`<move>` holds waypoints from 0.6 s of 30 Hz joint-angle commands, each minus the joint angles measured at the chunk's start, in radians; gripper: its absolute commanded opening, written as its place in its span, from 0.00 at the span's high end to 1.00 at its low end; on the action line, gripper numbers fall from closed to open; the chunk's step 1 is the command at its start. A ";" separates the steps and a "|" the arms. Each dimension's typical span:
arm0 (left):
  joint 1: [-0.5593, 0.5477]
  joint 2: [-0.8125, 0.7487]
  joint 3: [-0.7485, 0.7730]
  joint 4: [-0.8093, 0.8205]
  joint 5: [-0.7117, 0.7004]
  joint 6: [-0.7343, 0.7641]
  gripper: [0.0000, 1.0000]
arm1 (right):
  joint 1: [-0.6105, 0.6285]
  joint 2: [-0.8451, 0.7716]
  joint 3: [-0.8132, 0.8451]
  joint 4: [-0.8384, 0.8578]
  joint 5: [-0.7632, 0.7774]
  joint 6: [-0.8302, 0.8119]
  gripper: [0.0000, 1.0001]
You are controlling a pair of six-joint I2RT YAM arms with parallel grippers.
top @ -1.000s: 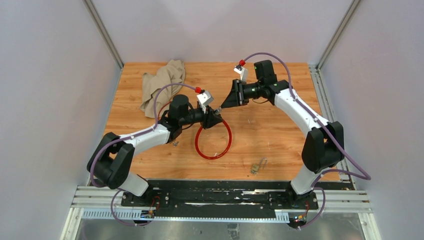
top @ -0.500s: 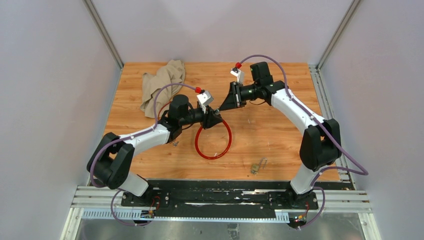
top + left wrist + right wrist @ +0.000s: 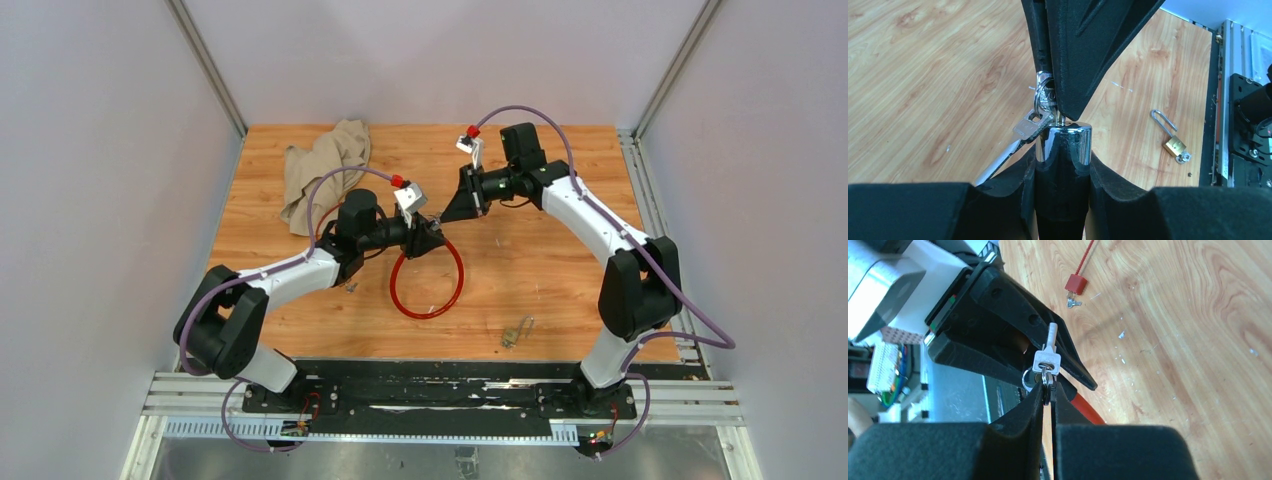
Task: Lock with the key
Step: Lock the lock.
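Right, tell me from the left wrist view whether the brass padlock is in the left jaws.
No, the brass padlock lies on the wooden table; the left jaws clamp a chrome lock barrel.

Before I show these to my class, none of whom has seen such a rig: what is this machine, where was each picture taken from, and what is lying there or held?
Two robot arms are mounted on a metal frame along the edge of a wooden table. One picture looks down from above; the other two come from cameras on each wrist. The left tool grips the chrome lock of a red cable loop. The right tool pinches the key at that lock. A beige cloth, a brass padlock and a red cable padlock lie on the wood.
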 commanded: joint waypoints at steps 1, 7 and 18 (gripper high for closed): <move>-0.016 -0.030 0.031 0.012 0.079 0.025 1.00 | 0.013 -0.012 0.045 -0.022 -0.120 -0.286 0.96; -0.017 -0.026 0.037 0.012 0.134 0.018 1.00 | 0.019 -0.075 0.011 -0.057 -0.121 -0.685 0.95; -0.017 -0.004 0.058 0.009 0.202 0.000 1.00 | 0.019 -0.109 -0.007 -0.193 -0.091 -1.126 0.98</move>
